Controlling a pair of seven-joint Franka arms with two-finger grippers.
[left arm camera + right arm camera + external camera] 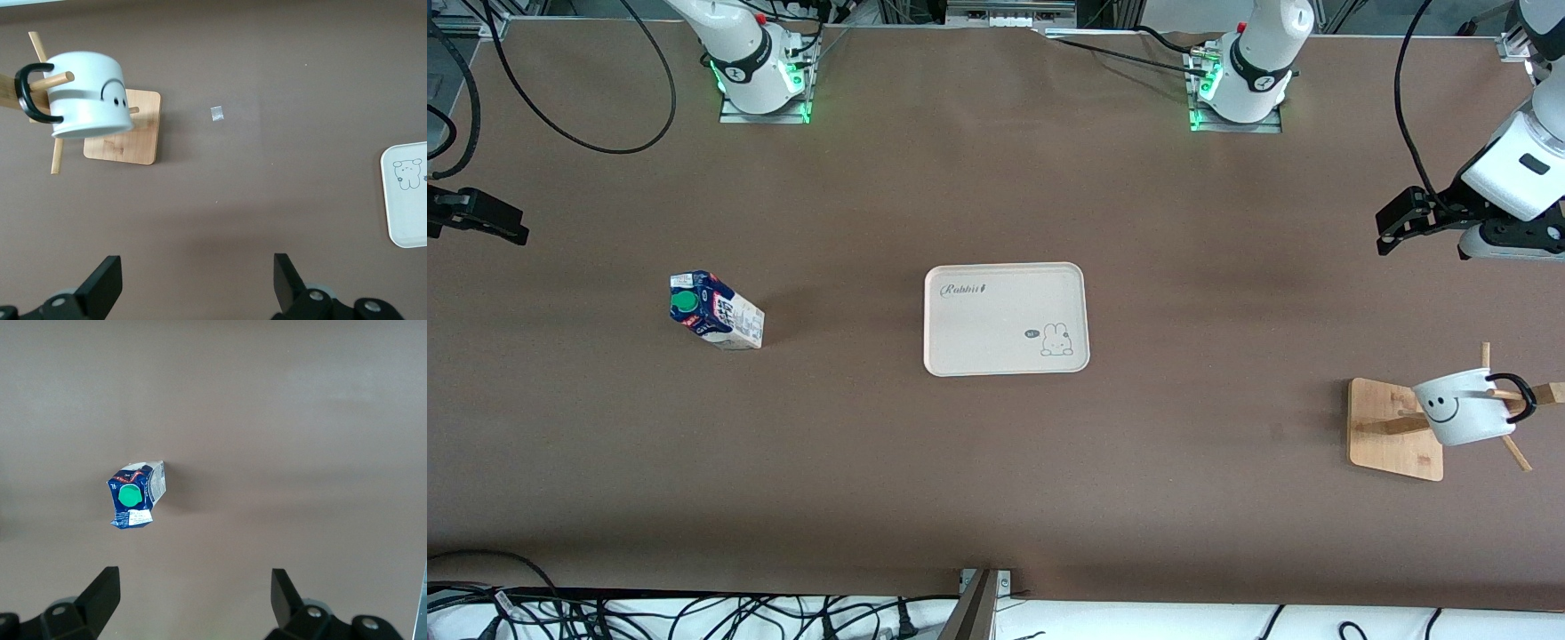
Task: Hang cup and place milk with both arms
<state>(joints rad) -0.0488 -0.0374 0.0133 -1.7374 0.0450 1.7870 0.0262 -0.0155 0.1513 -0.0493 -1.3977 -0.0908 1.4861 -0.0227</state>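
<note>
The cup (1458,409), white with a black smiley and a black handle, hangs by its handle on a peg of a wooden rack (1392,431) toward the left arm's end of the table. It also shows in the left wrist view (87,97). The milk (717,311) stands on the table toward the right arm's end and shows with its green cap in the right wrist view (135,495). My left gripper (1396,227) is open and empty above the table, apart from the rack (123,130). My right gripper (480,220) is open and empty, off from the milk.
A cream tray (1005,318) with a rabbit drawing lies at the table's middle, between the milk and the rack; its corner shows in the left wrist view (407,200). A small scrap of tape (217,114) lies near the rack. Cables run along the table's edges.
</note>
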